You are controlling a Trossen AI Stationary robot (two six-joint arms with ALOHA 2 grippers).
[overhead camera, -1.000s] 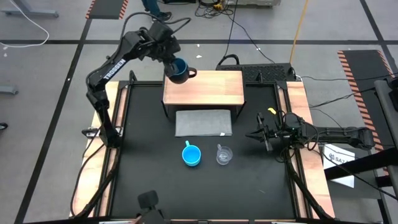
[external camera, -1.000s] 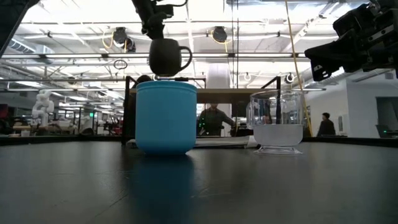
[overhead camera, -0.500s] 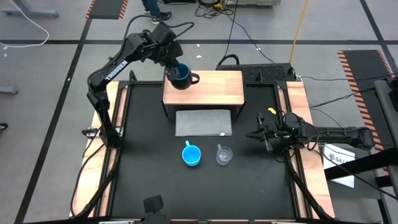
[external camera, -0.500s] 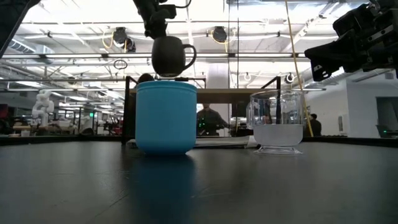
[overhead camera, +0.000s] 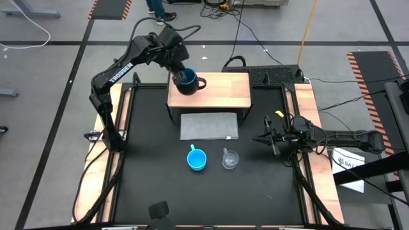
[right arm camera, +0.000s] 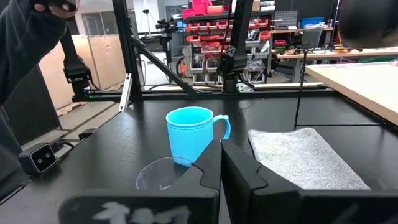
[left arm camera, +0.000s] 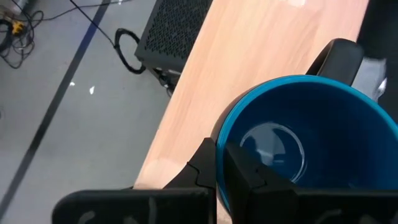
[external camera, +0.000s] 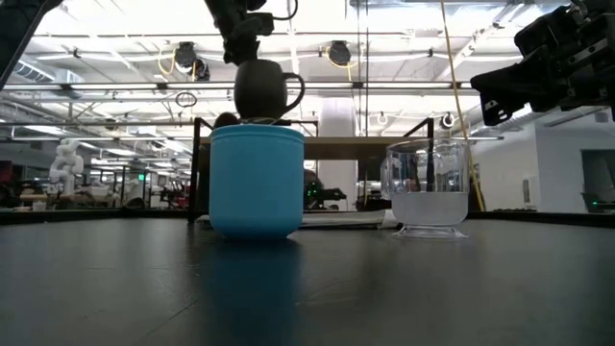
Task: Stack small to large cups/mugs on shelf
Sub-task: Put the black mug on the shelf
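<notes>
Left end effector point(left arm camera: 219, 163) clamped on rim of navy mug point(overhead camera: 186, 82) over shelf point(overhead camera: 217, 89), left end. Right end effector point(overhead camera: 270, 138) clenched, empty, w/ light-blue mug point(overhead camera: 197, 159) & clear cup point(overhead camera: 230, 159) on table point(overhead camera: 153, 160).

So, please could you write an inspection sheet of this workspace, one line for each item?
Surface: black table; grey mat in front of shelf.
Job's things: navy mug at the shelf's left end; light-blue mug and clear cup on the table, side by side.
Clutter: nothing seen.
Grippers: left gripper shut on navy mug's rim; right gripper shut, empty, at the table's right.
Cables: several on floor behind shelf.
Surroundings: workshop, shelving.
</notes>
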